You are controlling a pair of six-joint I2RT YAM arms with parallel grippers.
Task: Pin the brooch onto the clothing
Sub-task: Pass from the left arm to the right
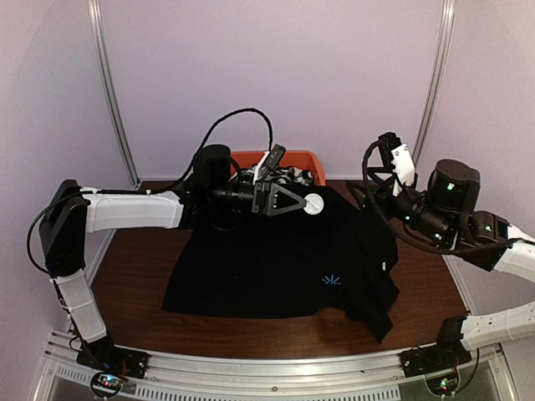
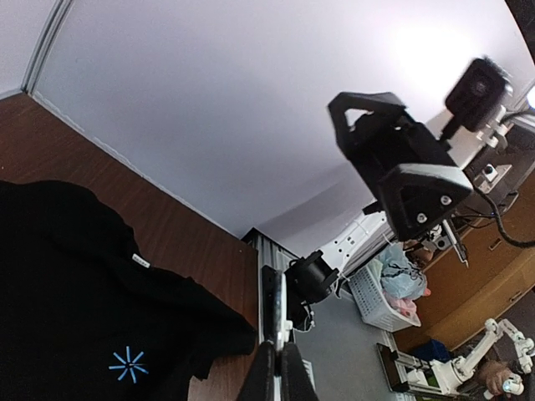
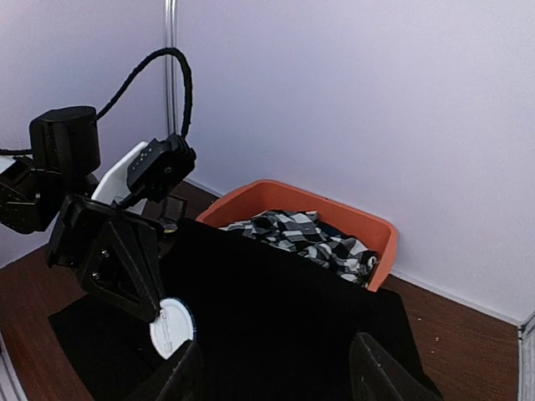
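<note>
Left claw (image 1: 303, 203) is clamped tight on the round white brooch (image 1: 313, 205), hovering over the far edge of the black shirt (image 1: 267, 267) spread on the tabletop (image 1: 134, 280). Right claw (image 3: 280, 351) gapes empty nearby. Best take the brooch from the left claw with it

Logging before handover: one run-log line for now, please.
left claw: shut on brooch | right claw: open, empty | brooch: over shirt, far edge
</note>
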